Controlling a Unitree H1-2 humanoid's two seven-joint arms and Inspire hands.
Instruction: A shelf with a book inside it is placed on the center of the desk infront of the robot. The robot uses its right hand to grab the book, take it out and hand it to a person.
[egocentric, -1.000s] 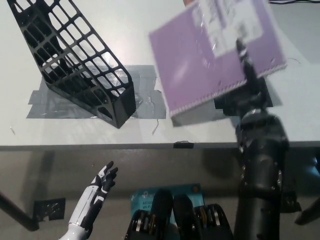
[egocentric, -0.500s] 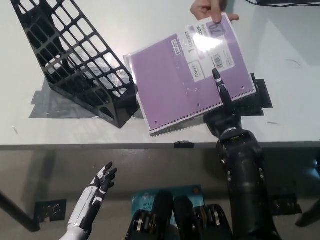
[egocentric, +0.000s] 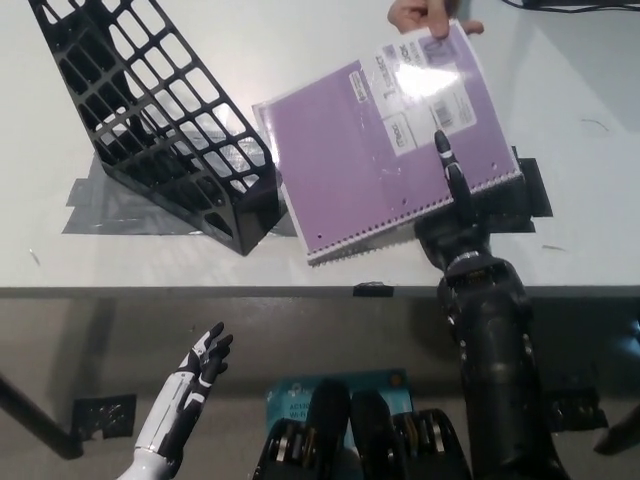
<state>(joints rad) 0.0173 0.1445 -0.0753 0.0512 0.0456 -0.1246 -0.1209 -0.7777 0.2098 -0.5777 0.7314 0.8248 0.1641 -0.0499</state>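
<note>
A purple spiral notebook (egocentric: 385, 140) hangs tilted above the desk, to the right of the black lattice shelf (egocentric: 160, 120), which has nothing inside. My black right hand (egocentric: 455, 205) is shut on the notebook's lower right edge, one finger lying on its cover. A person's hand (egocentric: 425, 15) at the top edge pinches the notebook's upper corner. My white left hand (egocentric: 200, 365) rests open below the desk's front edge at the lower left.
Grey tape patches (egocentric: 130, 205) lie on the white desk (egocentric: 120, 260) under the shelf, and black tape (egocentric: 525, 195) shows under the notebook. A black cable (egocentric: 580, 5) runs along the top right.
One second ago the notebook was blurred and high at the right. It then dropped lower and left, a person's hand took its top corner, and it has since barely shifted.
</note>
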